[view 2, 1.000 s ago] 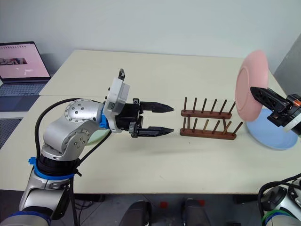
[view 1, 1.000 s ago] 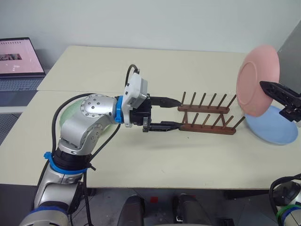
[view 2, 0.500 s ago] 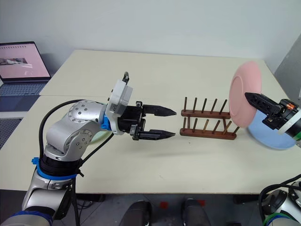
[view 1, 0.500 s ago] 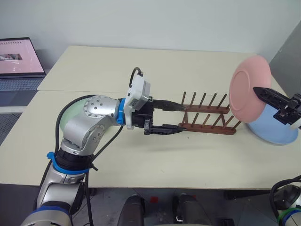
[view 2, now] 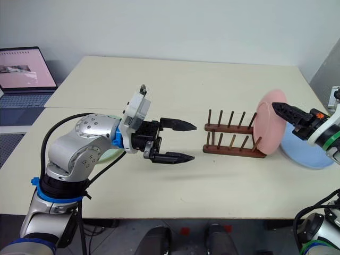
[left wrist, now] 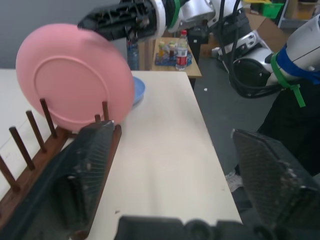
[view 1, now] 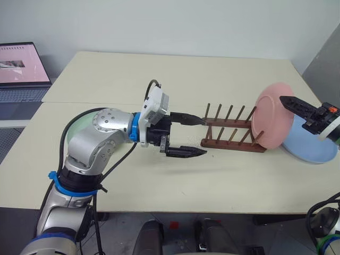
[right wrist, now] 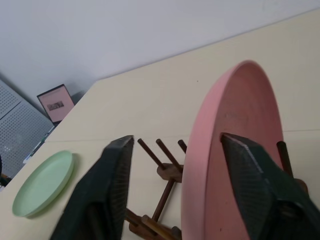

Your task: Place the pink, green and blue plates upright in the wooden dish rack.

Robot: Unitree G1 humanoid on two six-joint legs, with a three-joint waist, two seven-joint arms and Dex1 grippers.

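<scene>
The round salmon-pink plate point(view 1: 272, 121), previously held high, now stands at the right end of the dark wooden peg rack point(view 1: 232, 133). The right gripper point(right wrist: 175, 185) has opened around its rim; the left gripper point(view 1: 197, 136) has spread wider.

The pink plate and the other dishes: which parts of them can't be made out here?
- Pink plate: whether its lower rim sits between the rack's pegs; eye views, too small.
- Green plate: mostly hidden behind the left arm in the eye views.
- Blue plate: partly covered by the pink plate.
</scene>
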